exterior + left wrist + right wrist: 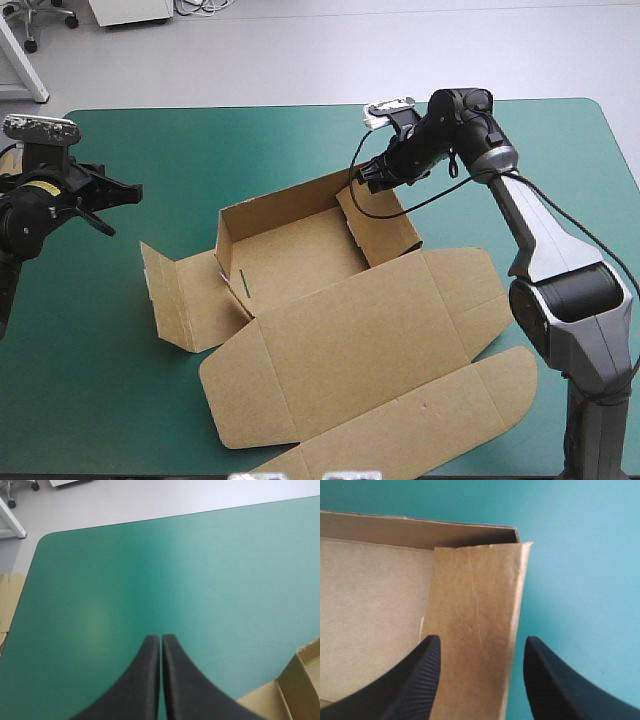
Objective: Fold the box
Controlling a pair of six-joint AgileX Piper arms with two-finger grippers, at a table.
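The brown box (300,262) lies mid-table as a half-formed tray. Its back wall and left wall stand up, and the lid (370,350) lies flat toward the front edge. The right side wall (385,228) leans up at the far right corner. My right gripper (362,178) hangs over that corner. In the right wrist view it is open (482,652), with the wall panel (475,620) between its fingers and untouched. My left gripper (120,200) is off to the left of the box, shut (161,639) on nothing over the teal-green cover. A corner of the box (300,680) shows beside it.
A left side flap (180,300) of the box lies spread on the table. An edge of more brown board (7,605) shows past the table's left edge. Bare teal-green cover (120,380) surrounds the box on the left and far sides.
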